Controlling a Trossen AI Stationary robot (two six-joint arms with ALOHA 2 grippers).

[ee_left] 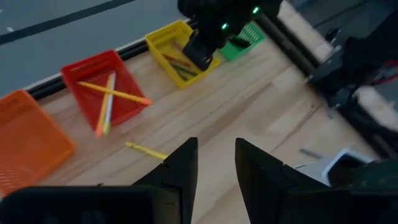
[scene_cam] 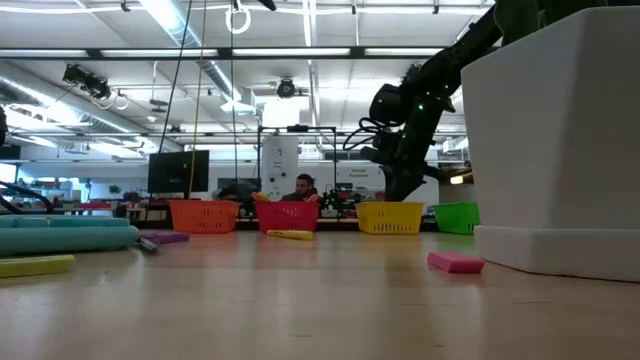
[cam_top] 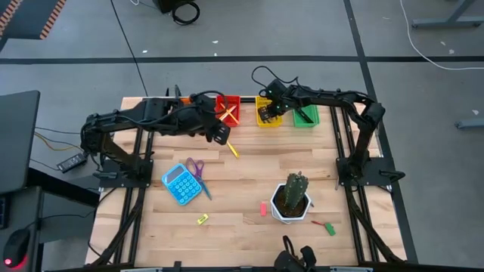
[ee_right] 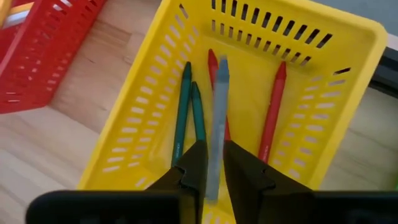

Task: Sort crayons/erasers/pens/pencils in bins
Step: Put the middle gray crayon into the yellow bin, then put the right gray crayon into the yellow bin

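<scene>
- Along the far edge of the table [cam_top: 249,189] stand four bins: orange bin [ee_left: 25,140], red bin [cam_top: 228,109], yellow bin [cam_top: 268,112] and green bin [cam_top: 305,115], side by side.
- Right gripper [ee_right: 211,165] hangs just above the yellow bin; a pale blue-grey crayon [ee_right: 217,124] stands between its fingers, which are slightly apart (whether they grip it or have let go, I cannot tell).
- Inside the yellow bin lie two green crayons [ee_right: 188,112] and two red crayons [ee_right: 273,112].
- Left gripper [ee_left: 214,162] hovers above the table in front of the red bin, fingers apart, nothing between them.
- Three pencils [ee_left: 112,99] lie crossed in the red bin; a yellow pencil [cam_top: 233,149] lies on the table just in front of that bin.
- Near the left edge sit a blue calculator [cam_top: 178,183] and purple-handled scissors [cam_top: 198,172], touching.
- Toward the near edge: a white cactus pot [cam_top: 291,202], a pink eraser [cam_top: 263,208] beside it, a yellow-green eraser [cam_top: 202,219], and a red and green piece [cam_top: 327,226] near the near right corner.
</scene>
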